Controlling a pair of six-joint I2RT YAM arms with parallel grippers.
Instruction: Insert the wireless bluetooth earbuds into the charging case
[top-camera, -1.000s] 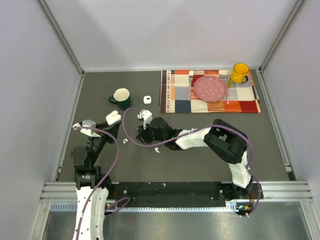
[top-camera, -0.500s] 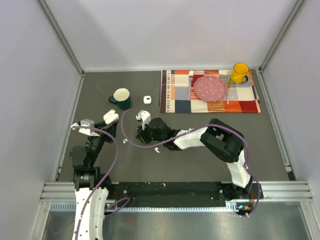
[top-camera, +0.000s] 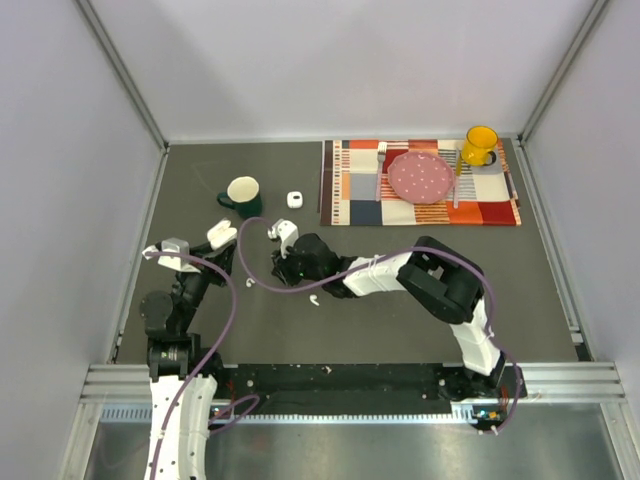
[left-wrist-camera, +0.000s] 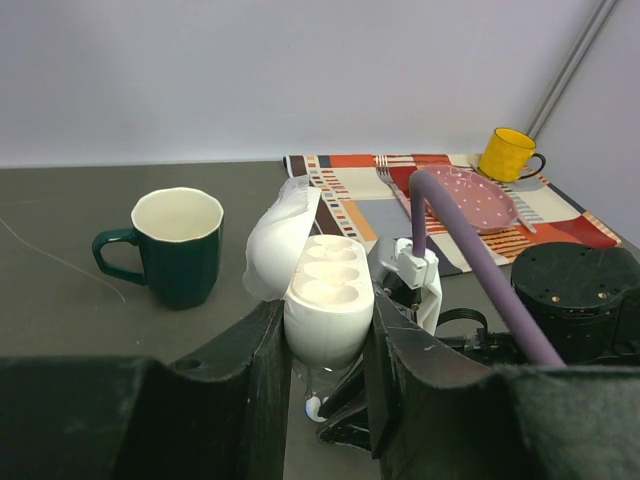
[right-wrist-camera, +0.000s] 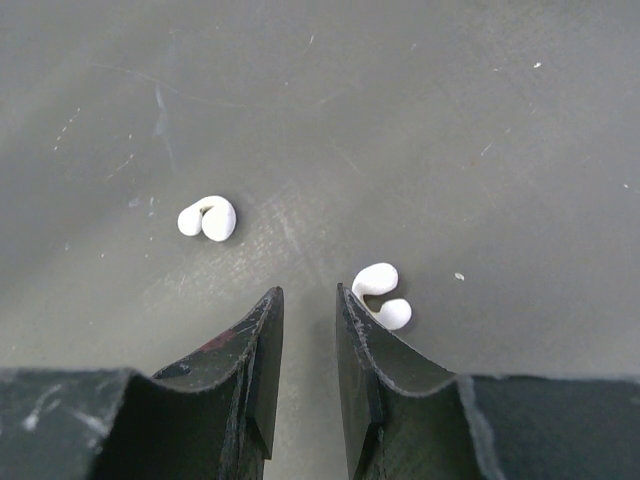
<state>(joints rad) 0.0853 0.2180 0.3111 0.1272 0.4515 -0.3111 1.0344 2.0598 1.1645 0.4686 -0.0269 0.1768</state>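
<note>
Green mug (top-camera: 243, 195) stands left of a striped placemat (top-camera: 360, 196) bearing pink plate (top-camera: 420, 178) and yellow mug (top-camera: 480, 144).

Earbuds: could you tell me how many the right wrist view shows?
2. One earbud lies clear to the picture's left of the right gripper; the other earbud sits close beside its picture-right finger. More may lie outside this view.

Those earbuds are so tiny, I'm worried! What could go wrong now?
The right hand has nothing between its fingers, so closing here grabs nothing. The near earbud sits right beside one finger and might get flicked away. The case is only pinched by the left hand; pushing could tip it.
</note>
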